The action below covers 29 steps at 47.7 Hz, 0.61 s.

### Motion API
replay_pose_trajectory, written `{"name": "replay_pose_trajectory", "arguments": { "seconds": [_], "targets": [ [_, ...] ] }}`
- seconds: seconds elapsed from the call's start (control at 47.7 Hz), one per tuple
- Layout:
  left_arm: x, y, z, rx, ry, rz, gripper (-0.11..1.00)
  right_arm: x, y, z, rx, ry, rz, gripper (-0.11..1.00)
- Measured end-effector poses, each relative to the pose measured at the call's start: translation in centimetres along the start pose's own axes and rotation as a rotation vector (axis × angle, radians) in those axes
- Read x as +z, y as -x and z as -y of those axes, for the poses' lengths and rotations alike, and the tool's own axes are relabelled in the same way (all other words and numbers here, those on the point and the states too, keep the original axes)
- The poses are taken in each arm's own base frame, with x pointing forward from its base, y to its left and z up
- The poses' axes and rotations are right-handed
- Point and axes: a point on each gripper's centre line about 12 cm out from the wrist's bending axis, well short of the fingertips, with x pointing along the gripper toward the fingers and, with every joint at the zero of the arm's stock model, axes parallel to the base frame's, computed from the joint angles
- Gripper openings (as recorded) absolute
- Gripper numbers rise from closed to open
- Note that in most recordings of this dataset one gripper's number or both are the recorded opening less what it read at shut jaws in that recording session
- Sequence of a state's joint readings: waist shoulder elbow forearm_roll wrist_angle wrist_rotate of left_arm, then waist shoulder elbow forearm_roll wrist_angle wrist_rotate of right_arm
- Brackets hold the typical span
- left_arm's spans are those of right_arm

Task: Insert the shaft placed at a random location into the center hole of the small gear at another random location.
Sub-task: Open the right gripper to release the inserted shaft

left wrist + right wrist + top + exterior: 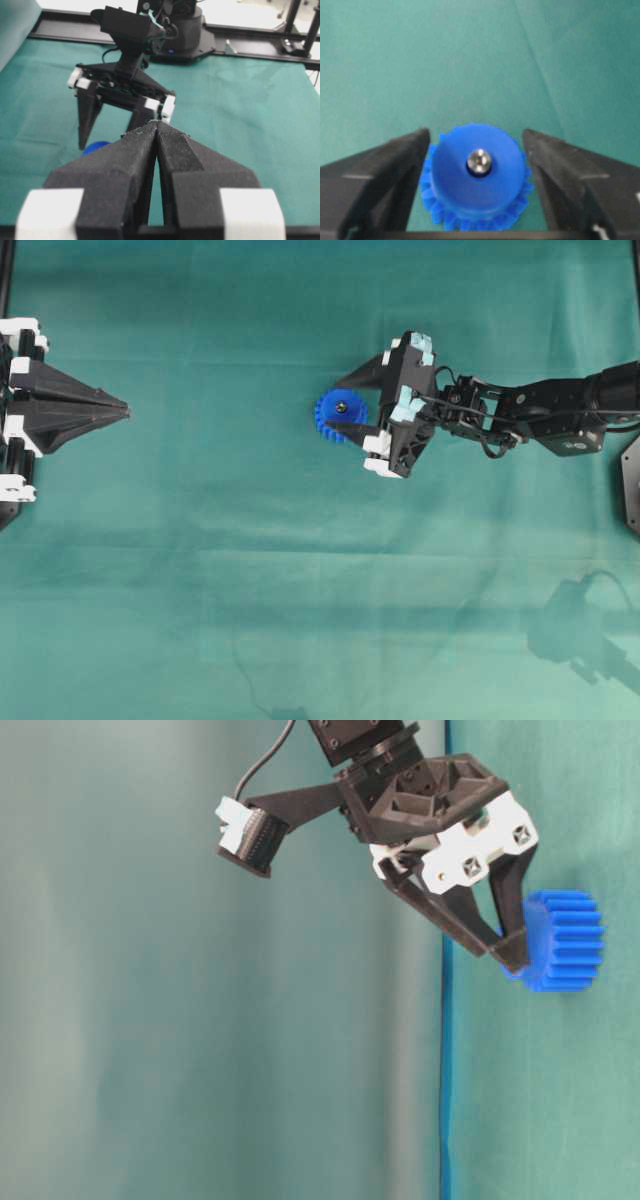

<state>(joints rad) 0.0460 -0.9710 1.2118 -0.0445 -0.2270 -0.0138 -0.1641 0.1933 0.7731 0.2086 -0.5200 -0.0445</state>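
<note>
Two arms are sharing a green cloth-covered table (pixel 250 590), mine among them. From the right of the overhead view my right arm (pixel 540 410) is reaching in toward the middle, and my right gripper (pixel 479 150) is standing with its jaws spread wide, one finger (pixel 385 170) on each side of the small gear (pixel 477 175) and a strip of green cloth showing between one finger and the blue teeth, so I am gripping nothing. In the table-level view one fingertip is overlapping the gear's edge; whether it is brushing the plastic there I cannot tell. At the far left edge my left gripper (pixel 122 410) is sitting with its jaws pressed together on nothing, well apart from the gear. That gear is lying flat on the cloth near the table's centre, hub upward. Inside the center hole (pixel 479 163), the shaft (pixel 479 160) is sitting end-on as a shiny dot.
</note>
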Motion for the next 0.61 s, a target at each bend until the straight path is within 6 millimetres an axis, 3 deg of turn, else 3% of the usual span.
{"name": "replay_pose_trajectory", "arguments": {
  "seconds": [0.084,0.419,0.608],
  "targets": [
    [0.0,0.0,0.0,-0.002,0.0,0.0,0.0,0.9,0.4,-0.1,0.005,-0.003,0.013,0.83],
    [0.2,0.2,0.0,-0.002,0.0,0.011,0.0,6.4,4.3,-0.8,0.04,-0.009,0.101,0.84],
    [0.2,0.2,0.0,-0.003,-0.001,0.012,0.0,7.0,5.7,-0.9,0.05,-0.009,0.102,0.84]
  ]
}}
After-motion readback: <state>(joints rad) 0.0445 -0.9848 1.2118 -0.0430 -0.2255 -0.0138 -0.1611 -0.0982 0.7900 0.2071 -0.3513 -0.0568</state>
